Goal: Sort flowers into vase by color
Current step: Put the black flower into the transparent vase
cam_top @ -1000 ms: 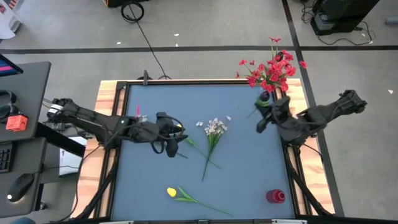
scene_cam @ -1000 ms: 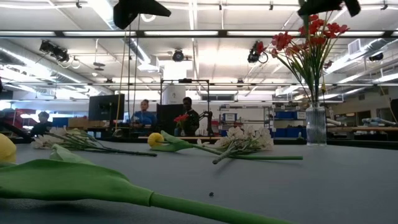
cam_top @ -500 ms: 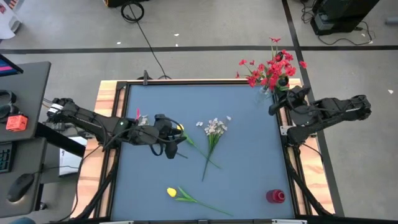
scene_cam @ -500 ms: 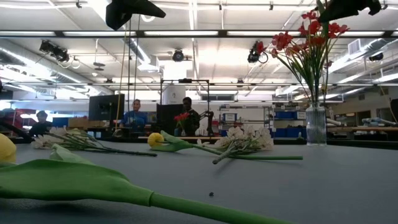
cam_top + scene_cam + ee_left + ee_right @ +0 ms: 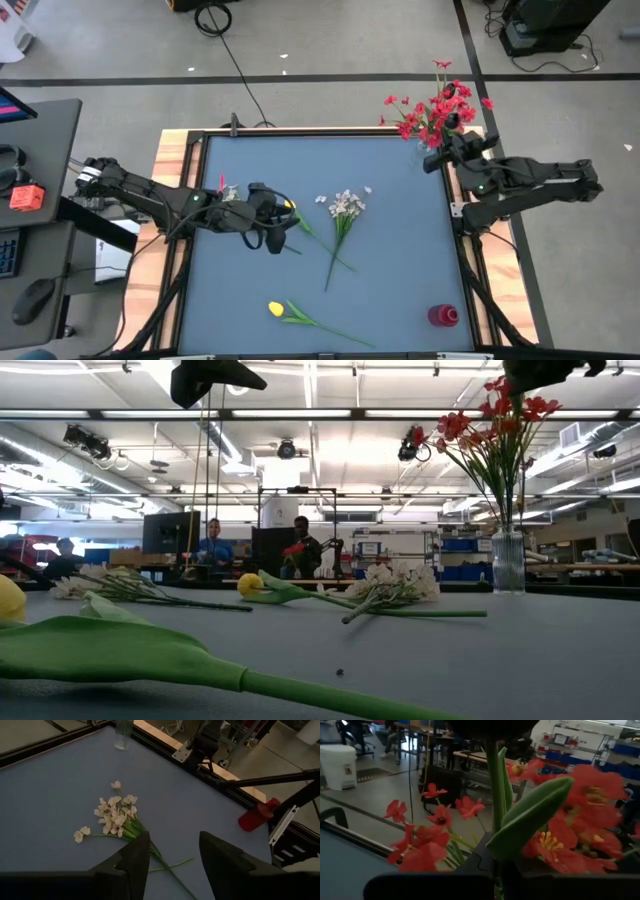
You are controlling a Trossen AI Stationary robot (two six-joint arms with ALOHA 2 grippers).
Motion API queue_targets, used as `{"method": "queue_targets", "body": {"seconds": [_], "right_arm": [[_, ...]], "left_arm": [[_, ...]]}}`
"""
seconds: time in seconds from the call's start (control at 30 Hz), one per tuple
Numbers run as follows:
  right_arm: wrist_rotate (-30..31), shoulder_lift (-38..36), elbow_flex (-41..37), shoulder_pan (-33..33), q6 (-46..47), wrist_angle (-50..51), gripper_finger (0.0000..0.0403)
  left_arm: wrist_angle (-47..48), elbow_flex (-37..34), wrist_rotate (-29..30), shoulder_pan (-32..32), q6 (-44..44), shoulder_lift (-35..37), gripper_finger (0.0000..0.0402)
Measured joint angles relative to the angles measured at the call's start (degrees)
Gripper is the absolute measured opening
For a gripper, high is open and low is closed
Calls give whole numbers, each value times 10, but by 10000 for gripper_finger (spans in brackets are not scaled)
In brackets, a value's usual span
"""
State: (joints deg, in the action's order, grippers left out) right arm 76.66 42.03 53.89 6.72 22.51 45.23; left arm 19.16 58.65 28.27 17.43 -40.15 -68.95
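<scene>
Flowers split between desk (image 5: 390, 300) and vase (image 5: 508, 563). Red flowers (image 5: 437, 110) stood in the clear vase at the upper right corner of the high view. Right end effector (image 5: 437, 158) sat just beside that bunch, fingers together; whether they pinched the green stem (image 5: 493, 780) seen close in its wrist view, I couldn't tell. Left end effector (image 5: 272, 236) hovered left of center in the high view, fingers apart, nothing between them. White flowers (image 5: 345, 206) lay flat at center, stems running toward the bottom of the frame. One yellow tulip (image 5: 276, 310) lay at lower center, a second yellow tulip (image 5: 290, 208) right next to the left end effector. Red cup (image 5: 442, 316) stood at the lower right corner.
</scene>
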Motion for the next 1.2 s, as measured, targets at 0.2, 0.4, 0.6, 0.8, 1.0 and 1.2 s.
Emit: {"method": "queue_targets", "body": {"seconds": [0.2, 0.4, 0.6, 0.8, 1.0, 1.2], "right_arm": [[-30, 37, 0, -8, -55, -54, 14], [-144, 70, 0, -9, -106, -95, 13], [-296, 113, 0, -14, -187, -96, 13], [-391, 162, 0, -10, -197, -76, 13], [-418, 203, 0, -4, -212, -32, 13], [-375, 182, -23, -4, -158, 0, 13]], "left_arm": [[0, 0, 1, 0, 0, 0, 176], [4, 0, 1, 0, 5, 0, 176], [7, 0, 1, 0, 5, 0, 176], [7, 0, 1, 0, 5, 0, 176], [13, 0, 0, 0, 5, 0, 176], [22, 0, 0, 1, 12, 0, 176]]}}
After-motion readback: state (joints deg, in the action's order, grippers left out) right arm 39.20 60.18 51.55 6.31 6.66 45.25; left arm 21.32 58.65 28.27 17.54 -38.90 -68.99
